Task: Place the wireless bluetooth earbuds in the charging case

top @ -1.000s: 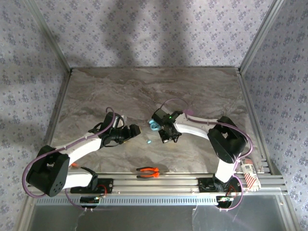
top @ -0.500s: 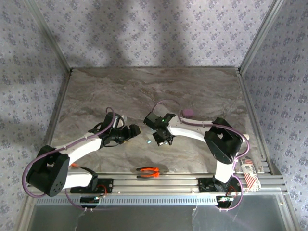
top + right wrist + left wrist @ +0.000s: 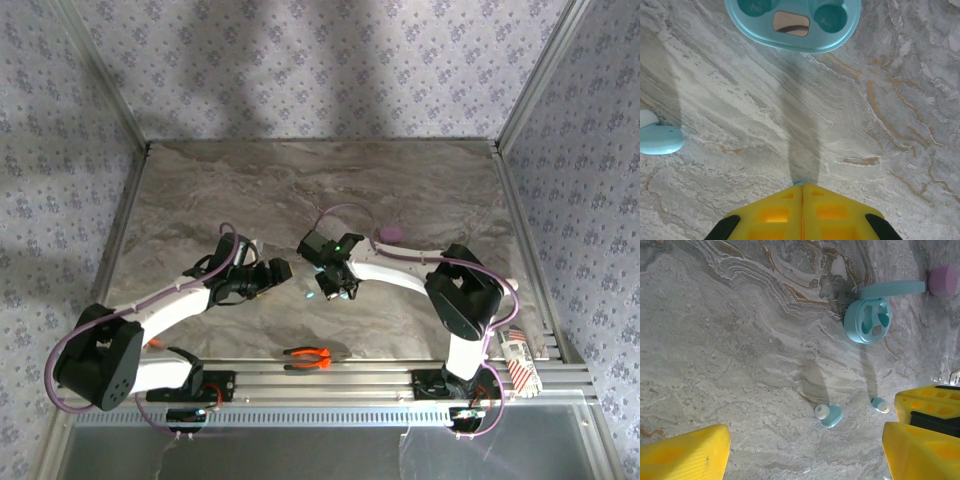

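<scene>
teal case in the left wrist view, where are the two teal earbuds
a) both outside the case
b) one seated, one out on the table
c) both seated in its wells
a: the teal case stands open with both wells empty, while one teal earbud and a second teal earbud are well apart from it.

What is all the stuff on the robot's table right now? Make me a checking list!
Surface: marble-patterned table, no spills seen.
Job's things: open teal case, both wells look empty; teal earbud and second teal earbud lie loose on the table; purple case sits farther back.
Clutter: orange-handled pliers at the near edge; striped item by the right base.
Grippers: left pincer open near the earbuds; right pincer shut, a teal sliver at its tip, hold unclear.
Cables: purple cables loop along both arms.
Surroundings: flowery walls, metal frame.
</scene>
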You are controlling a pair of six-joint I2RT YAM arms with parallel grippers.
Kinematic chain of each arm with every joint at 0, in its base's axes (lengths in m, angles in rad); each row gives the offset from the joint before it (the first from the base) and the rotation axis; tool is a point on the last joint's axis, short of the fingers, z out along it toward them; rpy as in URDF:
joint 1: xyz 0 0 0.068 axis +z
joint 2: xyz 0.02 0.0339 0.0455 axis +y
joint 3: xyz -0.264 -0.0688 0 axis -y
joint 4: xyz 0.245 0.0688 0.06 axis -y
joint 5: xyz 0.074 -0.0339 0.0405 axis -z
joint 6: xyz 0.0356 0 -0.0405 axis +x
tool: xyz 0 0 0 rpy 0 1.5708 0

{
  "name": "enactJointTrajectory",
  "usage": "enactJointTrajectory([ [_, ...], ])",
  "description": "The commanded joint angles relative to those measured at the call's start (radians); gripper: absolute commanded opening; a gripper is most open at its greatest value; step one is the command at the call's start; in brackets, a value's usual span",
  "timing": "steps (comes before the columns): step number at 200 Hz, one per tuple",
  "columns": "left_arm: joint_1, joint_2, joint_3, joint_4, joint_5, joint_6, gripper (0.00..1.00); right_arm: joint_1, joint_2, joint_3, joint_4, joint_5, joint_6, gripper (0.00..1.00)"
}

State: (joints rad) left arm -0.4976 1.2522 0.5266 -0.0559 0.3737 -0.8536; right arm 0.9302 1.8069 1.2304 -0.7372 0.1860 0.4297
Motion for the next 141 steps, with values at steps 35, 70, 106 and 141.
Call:
enactJointTrajectory([
  [35,-0.007,-0.03,-0.022,0.005,-0.002,0.004,0.8,0.031,0.035,0.003,-0.052,-0.028,0.016,0.07],
  [70,-0.005,-0.037,-0.027,0.005,-0.003,0.002,0.79,0.056,0.026,-0.009,-0.063,-0.021,0.036,0.06],
  [106,-0.005,-0.047,-0.037,0.008,-0.002,-0.001,0.79,0.081,-0.002,-0.059,-0.064,-0.013,0.072,0.06],
  [141,-0.007,-0.05,-0.048,0.014,-0.001,-0.005,0.8,0.087,-0.051,-0.139,-0.057,-0.014,0.129,0.07],
])
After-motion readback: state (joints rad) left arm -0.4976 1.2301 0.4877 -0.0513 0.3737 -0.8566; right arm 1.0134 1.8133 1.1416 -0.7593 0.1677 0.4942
